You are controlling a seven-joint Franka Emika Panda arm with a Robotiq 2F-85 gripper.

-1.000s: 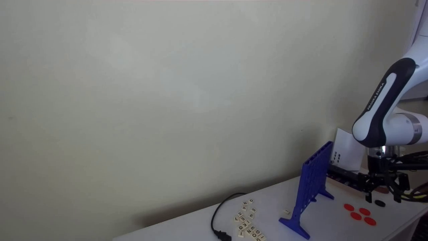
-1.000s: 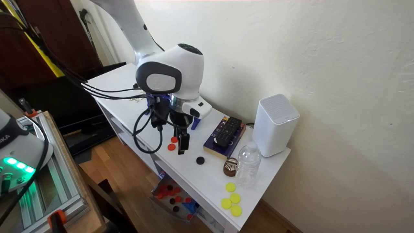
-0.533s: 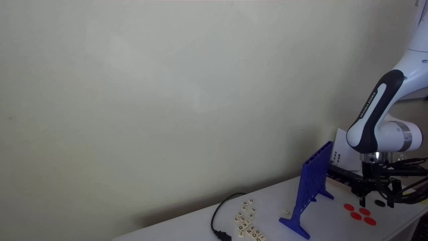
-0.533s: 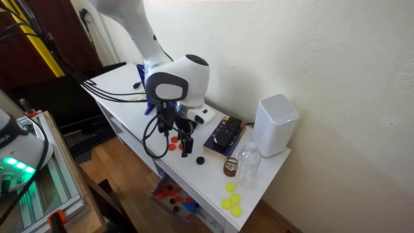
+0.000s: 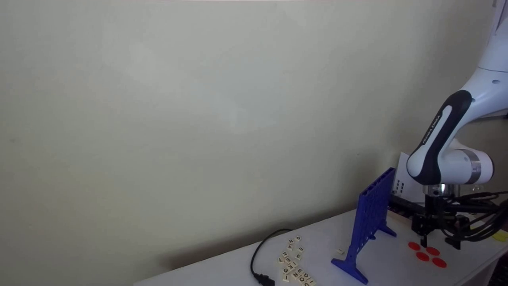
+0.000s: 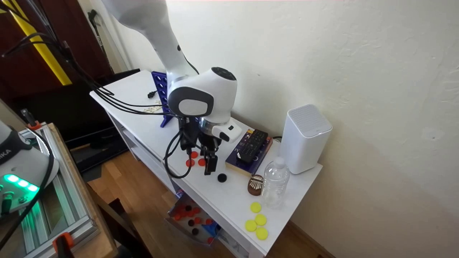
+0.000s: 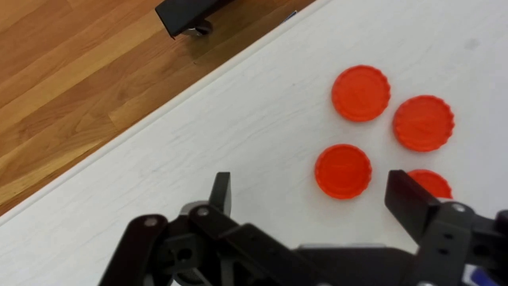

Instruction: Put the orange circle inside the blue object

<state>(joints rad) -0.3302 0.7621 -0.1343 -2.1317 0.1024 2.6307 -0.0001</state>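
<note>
Several orange-red discs lie flat on the white table; the nearest disc (image 7: 343, 171) is in the wrist view between the open fingers, closer to the right one. Two more discs, an upper disc (image 7: 360, 93) and a right disc (image 7: 424, 123), lie beyond; another disc (image 7: 432, 182) is partly hidden by the right finger. The group also shows in an exterior view (image 5: 422, 256). My gripper (image 7: 310, 174) is open and empty above the table, also in both exterior views (image 5: 440, 244) (image 6: 210, 171). The blue object (image 5: 369, 216) stands upright on splayed feet; the arm partly hides it elsewhere (image 6: 161, 86).
A black disc (image 6: 222, 177) lies near the gripper. A book (image 6: 235, 166) with a remote (image 6: 252, 145), a kalimba (image 6: 255, 186), a clear bottle (image 6: 276, 182), a white box (image 6: 304, 139) and yellow discs (image 6: 261, 219) stand farther along. Letter tiles (image 5: 293, 266) lie beyond the blue object.
The arm has come lower and moved toward the orange-red discs, leftward in an exterior view and rightward and down in another. The gripper stays open. The discs and blue object have not moved.
</note>
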